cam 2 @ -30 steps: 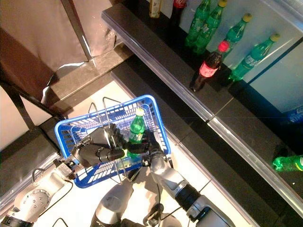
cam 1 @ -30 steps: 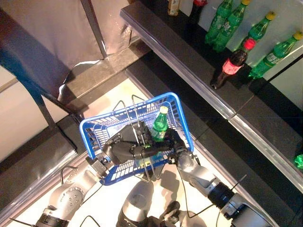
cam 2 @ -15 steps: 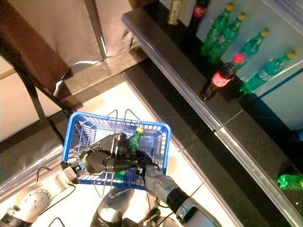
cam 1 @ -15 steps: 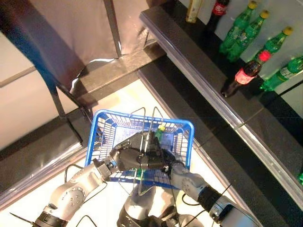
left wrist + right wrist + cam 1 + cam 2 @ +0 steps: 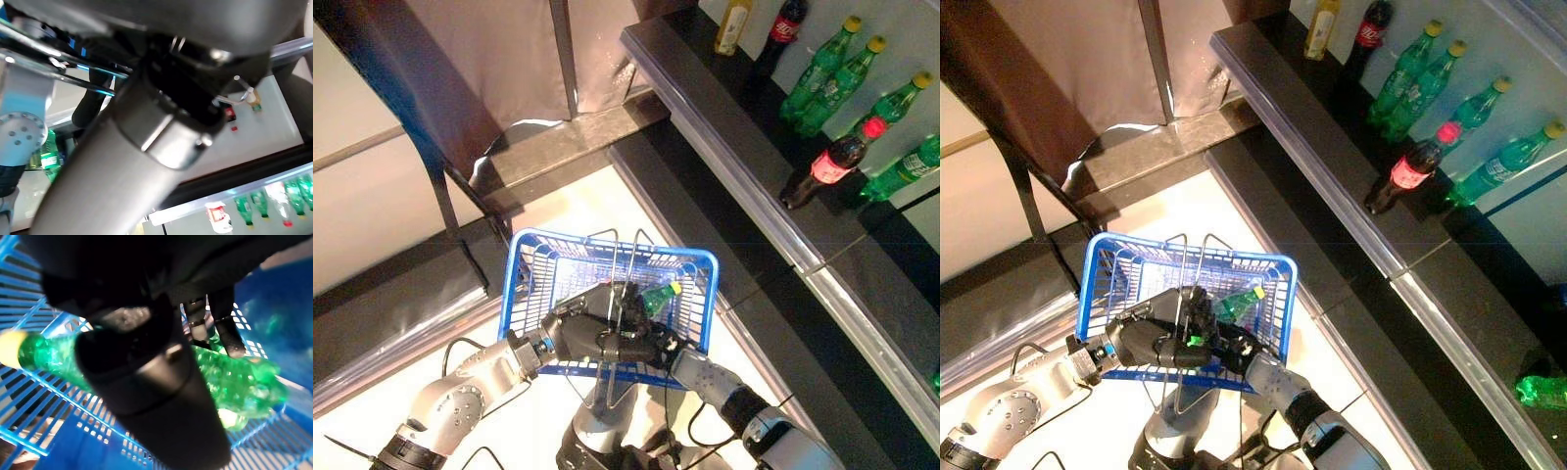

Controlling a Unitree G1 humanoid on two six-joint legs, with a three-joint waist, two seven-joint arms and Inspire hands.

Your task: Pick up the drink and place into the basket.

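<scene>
The blue basket (image 5: pixel 558 238) hangs raised in front of me. My left hand (image 5: pixel 576 333) is shut on its thin wire handles (image 5: pixel 628 262). A green bottle with a yellow cap (image 5: pixel 654 297) lies tilted inside the basket, cap towards the shelf. My right hand (image 5: pixel 656 345) reaches into the basket from the near right side. In the right wrist view the thumb (image 5: pixel 146 382) crosses the front of the green bottle (image 5: pixel 244 382) and the fingers (image 5: pixel 226 330) curl round its far side, with blue mesh behind it.
A dark shelf ledge (image 5: pixel 734 147) runs along the right. On it stand green bottles (image 5: pixel 832 69), a red-capped cola bottle (image 5: pixel 827 166), a yellow drink (image 5: pixel 732 24) and another cola bottle (image 5: pixel 783 29). A dark metal stand (image 5: pixel 440 186) is at the left. A green bottle (image 5: pixel 1538 392) lies at the lower right.
The green bottle has gone from upright above the rim to tilted low inside the basket, with my right hand following it down. The camera has shifted.
</scene>
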